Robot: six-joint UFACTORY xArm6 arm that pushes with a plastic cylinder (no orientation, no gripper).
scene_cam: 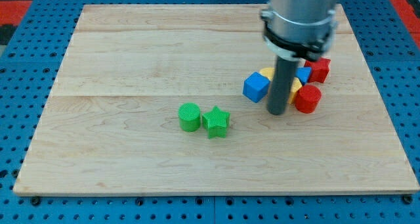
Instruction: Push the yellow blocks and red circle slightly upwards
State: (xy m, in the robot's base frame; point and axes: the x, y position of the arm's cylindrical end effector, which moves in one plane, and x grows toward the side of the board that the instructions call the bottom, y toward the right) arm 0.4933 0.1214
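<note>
my tip (277,112) just left of red circle (307,99)

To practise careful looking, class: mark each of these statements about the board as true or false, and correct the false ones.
1. The green cylinder sits beside the green star. True.
2. My tip rests among the green blocks. False: it is by the cluster at the view's right, just left of the red circle.
3. The blue cube lies left of the rod. True.
4. The yellow blocks stand fully in view. False: the rod partly hides them.
</note>
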